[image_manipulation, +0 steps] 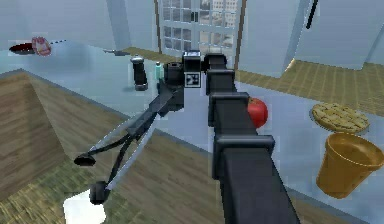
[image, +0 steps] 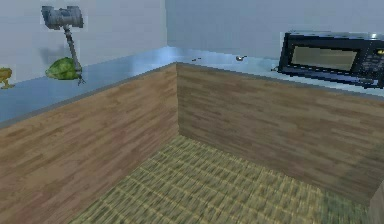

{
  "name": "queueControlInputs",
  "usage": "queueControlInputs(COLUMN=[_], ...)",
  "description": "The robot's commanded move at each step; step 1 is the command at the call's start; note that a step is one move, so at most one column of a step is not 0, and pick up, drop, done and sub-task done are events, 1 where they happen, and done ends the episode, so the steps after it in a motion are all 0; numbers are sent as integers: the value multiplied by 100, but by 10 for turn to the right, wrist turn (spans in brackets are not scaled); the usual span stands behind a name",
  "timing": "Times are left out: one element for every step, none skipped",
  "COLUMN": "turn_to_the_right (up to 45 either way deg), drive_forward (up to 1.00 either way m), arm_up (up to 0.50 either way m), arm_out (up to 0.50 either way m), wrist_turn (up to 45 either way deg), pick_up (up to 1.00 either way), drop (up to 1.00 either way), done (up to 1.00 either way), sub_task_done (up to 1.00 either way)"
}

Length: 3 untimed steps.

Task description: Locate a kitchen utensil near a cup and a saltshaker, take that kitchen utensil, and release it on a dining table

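Here, an L-shaped counter [image: 120, 72], blue-grey on top and wood-panelled below, wraps a corner of woven floor [image: 200, 185]. The robot's dark arm [image_manipulation: 245, 160] stretches out over that counter toward a tall window [image_manipulation: 195, 25]. A black microwave [image: 332, 56] sits on the counter at the forward view's right. In the arm side view, right of the arm, are an orange tub [image_manipulation: 350, 165] and a flat, pie-like disc [image_manipulation: 338, 118]. The gripper [image_manipulation: 92, 175] angles down to the arm's left, its thin fingers [image_manipulation: 85, 158] set against wood panelling and floor, with nothing hanging from them; how the jaws stand cannot be told. A red apple [image_manipulation: 259, 112] rests just behind the arm. Farther out on the counter, a capped dark cylinder [image_manipulation: 138, 73] and a teal cup [image_manipulation: 157, 74] stand side by side. Just beyond them lies a thin dark strip [image_manipulation: 118, 50], too small to name, well apart from the gripper.
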Motion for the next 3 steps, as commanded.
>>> queueControlInputs(turn_to_the_right=[0,-450,-450], drive_forward=[0,0,0], arm_up=[0,0,0], arm_out=[-28,0,0], wrist_turn=[0,0,0], pick_up=[0,0,0], drop=[0,0,0], done=[0,0,0], sub_task_done=[0,0,0])
